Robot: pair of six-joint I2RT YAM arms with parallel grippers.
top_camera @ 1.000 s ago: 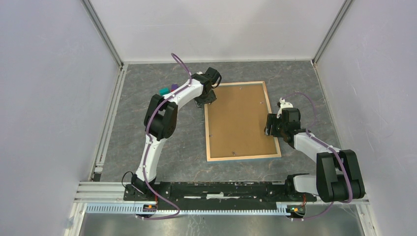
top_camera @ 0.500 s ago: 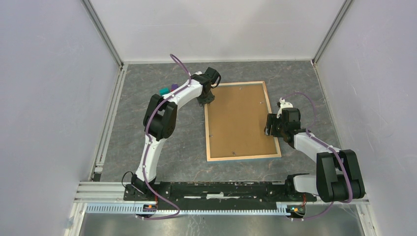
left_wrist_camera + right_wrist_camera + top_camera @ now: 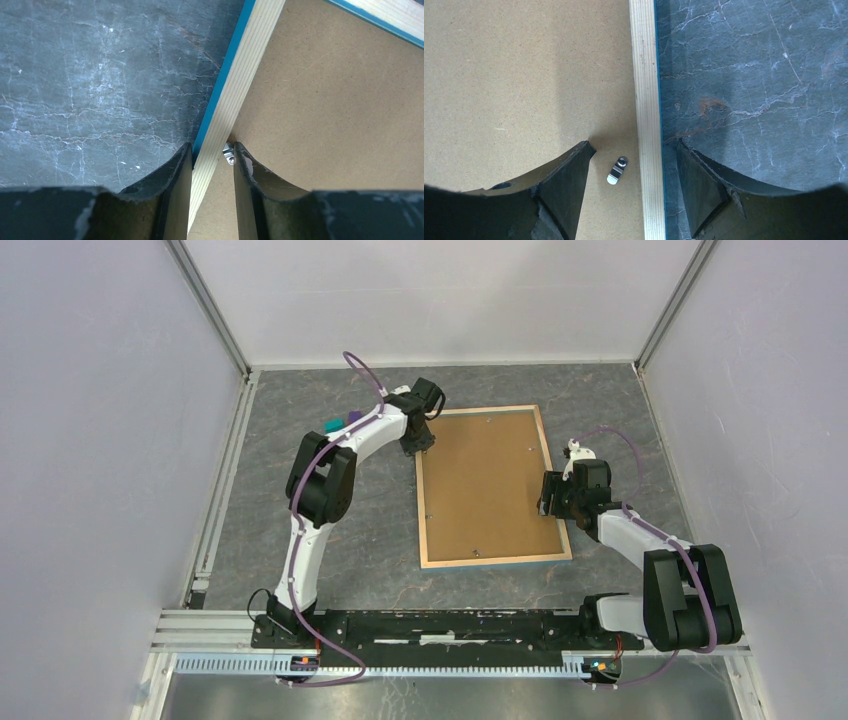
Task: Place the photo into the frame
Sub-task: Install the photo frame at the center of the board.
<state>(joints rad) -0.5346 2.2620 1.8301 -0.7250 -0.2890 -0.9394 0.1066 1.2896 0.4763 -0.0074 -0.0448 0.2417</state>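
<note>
A large, thin rectangular frame [image 3: 496,560] of pale wood with a light-blue front lies face down on the grey marbled table [image 3: 380,540], right of centre, its long sides running away from the arm bases. A plain brown backing board [image 3: 490,485] fills its opening, ringed on all four sides by the wooden back.

The left gripper [image 3: 418,445] reaches to the far-left corner of the frame and is clenched across the left rail. From the left wrist, the dark fingers [image 3: 175,190] flank the wood strip [image 3: 240,80], one against the blue outer edge, the other on the backing board [image 3: 325,100] just beside a small silver retaining clip [image 3: 229,152].

The right gripper [image 3: 553,505] sits over the right rail, nearer the near end, with its jaws released and spread wide. In the right wrist view, one finger [image 3: 569,175] hangs over the backing board [image 3: 524,65] and the other over the stone-patterned table [image 3: 749,75]. The wood rail [image 3: 644,75] and a second silver clip [image 3: 616,170] lie between the fingers, apart from both.

A small teal block [image 3: 328,427] and a small purple block [image 3: 352,418] rest on the table behind the left arm, well apart from the frame. Plain white walls [image 3: 100,440] enclose the table.
</note>
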